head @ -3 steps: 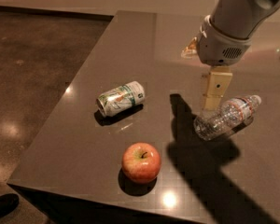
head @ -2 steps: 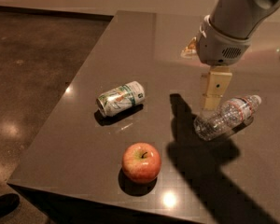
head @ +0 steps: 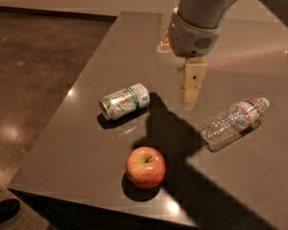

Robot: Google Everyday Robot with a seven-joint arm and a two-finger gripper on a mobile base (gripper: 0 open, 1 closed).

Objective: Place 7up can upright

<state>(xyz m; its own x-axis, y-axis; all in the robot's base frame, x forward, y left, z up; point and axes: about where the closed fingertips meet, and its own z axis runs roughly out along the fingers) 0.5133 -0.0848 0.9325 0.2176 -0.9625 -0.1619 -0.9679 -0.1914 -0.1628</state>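
Hand [head: 190,98] hangs pointing down, near sideways-lying 7up can [head: 125,101]; grip: cannot tell.

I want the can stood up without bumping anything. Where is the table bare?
Bare: the near-left corner of the table, bordered by the 7up can and the apple; also the far end behind the claw, which hangs between can and water bottle. Crowded: the middle, ringed by can, apple and bottle.

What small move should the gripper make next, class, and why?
Probably travel sideways and down toward the can: it lies on its side on the table, while the gripper hangs apart from it, between can and bottle.
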